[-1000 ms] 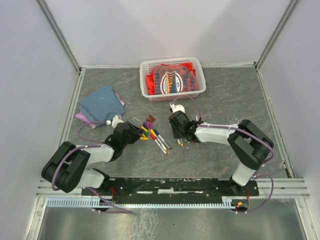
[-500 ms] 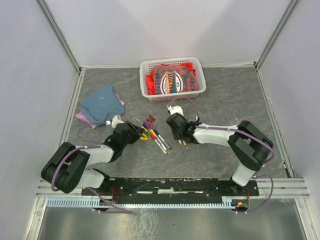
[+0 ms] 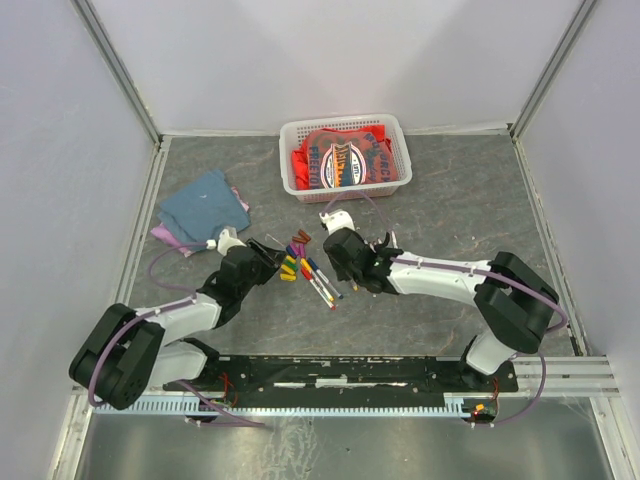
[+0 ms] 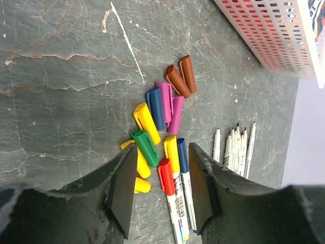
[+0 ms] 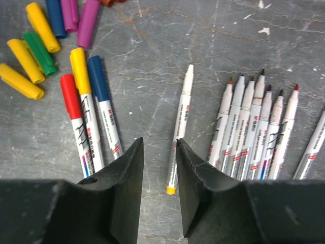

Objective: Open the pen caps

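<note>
Loose pen caps (image 4: 157, 109) in brown, purple, blue, yellow and green lie in a cluster on the table, seen from above as caps (image 3: 291, 262). Three capped pens (image 4: 175, 173), red, yellow and blue, lie just below them. My left gripper (image 4: 162, 195) hovers just left of the loose caps, open and empty. My right gripper (image 5: 160, 147) is open and empty above the table. An uncapped pen with a yellow end (image 5: 180, 127) lies beside its right finger. A row of uncapped pens (image 5: 254, 132) lies further right. In the top view the left gripper (image 3: 268, 254) and right gripper (image 3: 345, 272) flank the pens (image 3: 322, 285).
A white basket (image 3: 290, 160) holding red cloth stands at the back. Folded blue and pink cloths (image 3: 203, 205) lie at the back left. White walls enclose the table on three sides.
My right gripper has opened and swung left over the pens. My left gripper has opened wider and risen a little.
</note>
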